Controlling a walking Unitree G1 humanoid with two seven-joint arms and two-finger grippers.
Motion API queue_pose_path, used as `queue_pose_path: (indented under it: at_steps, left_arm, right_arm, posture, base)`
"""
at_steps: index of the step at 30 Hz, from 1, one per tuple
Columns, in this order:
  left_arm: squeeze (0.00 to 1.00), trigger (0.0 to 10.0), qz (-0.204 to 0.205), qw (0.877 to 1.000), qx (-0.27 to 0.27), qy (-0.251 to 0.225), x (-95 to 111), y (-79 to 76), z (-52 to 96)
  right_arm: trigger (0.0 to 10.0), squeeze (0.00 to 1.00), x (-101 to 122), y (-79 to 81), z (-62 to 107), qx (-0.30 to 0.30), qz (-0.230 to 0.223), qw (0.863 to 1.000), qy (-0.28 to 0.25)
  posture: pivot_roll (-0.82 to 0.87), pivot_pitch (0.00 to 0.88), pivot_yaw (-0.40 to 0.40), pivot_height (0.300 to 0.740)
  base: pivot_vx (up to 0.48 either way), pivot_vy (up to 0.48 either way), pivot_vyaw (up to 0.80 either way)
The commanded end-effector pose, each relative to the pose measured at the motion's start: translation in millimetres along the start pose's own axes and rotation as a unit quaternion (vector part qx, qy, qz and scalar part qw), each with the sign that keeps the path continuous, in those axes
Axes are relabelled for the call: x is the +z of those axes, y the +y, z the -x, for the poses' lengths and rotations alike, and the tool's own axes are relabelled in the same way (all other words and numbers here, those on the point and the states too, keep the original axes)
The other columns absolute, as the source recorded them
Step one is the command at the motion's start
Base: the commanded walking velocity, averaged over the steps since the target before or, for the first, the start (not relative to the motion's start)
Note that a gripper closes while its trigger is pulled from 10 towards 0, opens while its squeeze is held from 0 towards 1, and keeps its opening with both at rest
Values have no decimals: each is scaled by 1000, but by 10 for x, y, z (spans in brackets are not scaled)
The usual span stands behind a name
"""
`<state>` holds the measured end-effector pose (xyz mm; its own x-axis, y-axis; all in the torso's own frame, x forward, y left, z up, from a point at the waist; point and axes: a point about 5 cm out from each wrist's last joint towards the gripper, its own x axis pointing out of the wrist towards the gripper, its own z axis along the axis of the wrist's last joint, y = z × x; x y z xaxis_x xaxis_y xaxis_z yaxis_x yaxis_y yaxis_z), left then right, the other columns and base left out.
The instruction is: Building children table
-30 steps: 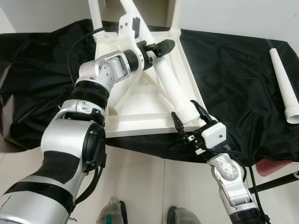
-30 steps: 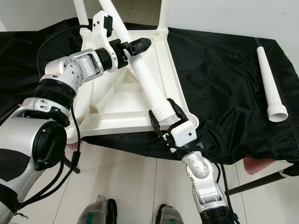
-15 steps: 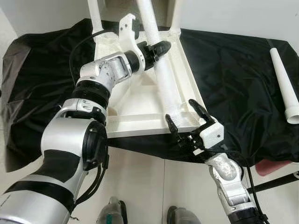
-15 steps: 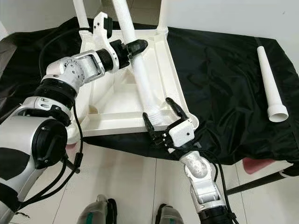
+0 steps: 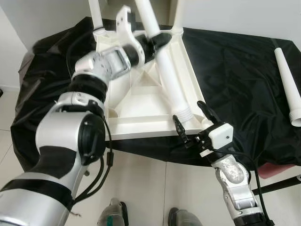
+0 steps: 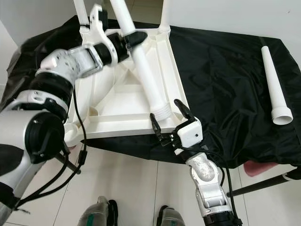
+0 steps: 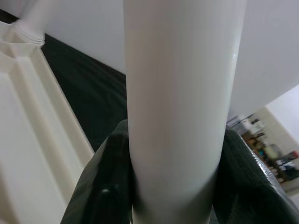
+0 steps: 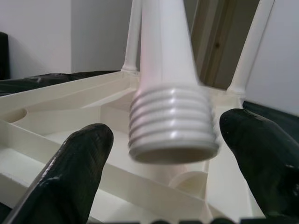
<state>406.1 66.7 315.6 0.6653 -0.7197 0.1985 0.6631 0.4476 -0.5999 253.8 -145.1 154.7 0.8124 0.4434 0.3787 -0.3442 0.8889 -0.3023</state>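
The white table top (image 5: 141,101) lies upside down on a black cloth. A white leg (image 5: 167,70) slants over it, its threaded end (image 5: 186,114) low over the near right corner. My left gripper (image 5: 157,40) is shut on the leg's upper part; in the left wrist view the dark fingers (image 7: 100,186) press both sides of the leg (image 7: 177,102). My right gripper (image 5: 188,112) is open, one finger on each side of the threaded end without touching it. In the right wrist view the threaded end (image 8: 173,126) hangs above a round socket (image 8: 191,179).
Two white legs (image 5: 96,16) stand fixed at the far corners. A loose white leg (image 5: 288,80) lies on the cloth at the far right. A pink thing (image 5: 277,167) pokes out beneath the cloth's right edge. Tiled floor and my feet (image 5: 113,214) lie below.
My right gripper's fingers have spread away from the threaded end. The leg's lower end swung left, then back toward the near right corner. The left gripper kept its hold.
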Motion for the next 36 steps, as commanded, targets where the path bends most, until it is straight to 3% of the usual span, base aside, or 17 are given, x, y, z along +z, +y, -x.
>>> queue_pose_path:
  at_steps: [1, 2, 6, 8, 9, 10, 11, 12, 15, 18, 24, 30, 36]
  left_arm:
    - [0, 10000, 19, 1000, -23, -2, 61, -99, -24]
    - [0, 10000, 31, 999, -36, -3, 102, -164, -36]
    - [0, 10000, 31, 999, -36, -3, 102, -164, -36]
    - [0, 10000, 1, 997, -77, -3, 168, -376, -59]
    - [0, 10000, 1, 997, -77, -3, 168, -376, -59]
    - [0, 10000, -36, 996, -84, -1, 150, -442, -60]
    - [0, 10000, -36, 996, -84, -1, 150, -442, -60]
    - [0, 10000, -72, 993, -91, 2, 116, -489, -57]
    - [0, 10000, -98, 991, -91, 2, 98, -510, -53]
    - [0, 10000, -147, 986, -71, -27, 228, -504, -34]
    - [0, 10000, -175, 983, -43, -37, 304, -453, -5]
    - [0, 10000, -201, 978, -31, -33, 283, -437, 20]
    - [0, 10000, -256, 966, -40, -23, 105, -529, 20]
  right_arm:
    - [10000, 0, 32, -51, -31, -5, -19, 1000, 0]
    - [10000, 0, 46, -77, -62, -9, -32, 999, 2]
    - [10000, 0, 46, -77, -62, -9, -32, 999, 2]
    - [10000, 0, 158, -182, -212, -18, -57, 998, -9]
    - [10000, 0, 158, -182, -212, -18, -57, 998, -9]
    - [10000, 0, 245, -251, -308, -19, -67, 997, -16]
    - [10000, 0, 245, -251, -308, -19, -67, 997, -16]
    - [10000, 0, 318, -294, -385, -13, -77, 997, -19]
    - [10000, 0, 363, -316, -432, -5, -81, 997, -18]
    - [10000, 0, 374, -304, -489, 51, -80, 995, 13]
    - [10000, 0, 352, -282, -492, 76, -85, 993, 40]
    - [10000, 0, 360, -261, -498, 82, -97, 991, 50]
    - [10000, 0, 393, -215, -569, 87, -140, 983, 78]
  posture:
    - [-7, 87, 26, 740]
    - [-7, 86, 25, 740]
    - [-7, 86, 25, 740]
    - [-1, 82, 23, 740]
    - [-1, 82, 23, 740]
    - [2, 83, 21, 740]
    - [2, 83, 21, 740]
    - [2, 83, 21, 740]
    - [9, 84, 15, 740]
    - [17, 86, 10, 740]
    - [22, 86, 8, 740]
    - [23, 88, 7, 740]
    - [24, 91, 2, 740]
  base:
    - [0, 0, 0]
    - [0, 0, 0]
    - [0, 0, 0]
    - [0, 0, 0]
    - [0, 0, 0]
    - [0, 0, 0]
    - [0, 0, 0]
    - [0, 0, 0]
    - [0, 0, 0]
    - [0, 0, 0]
    - [0, 0, 0]
    - [0, 0, 0]
    - [0, 0, 0]
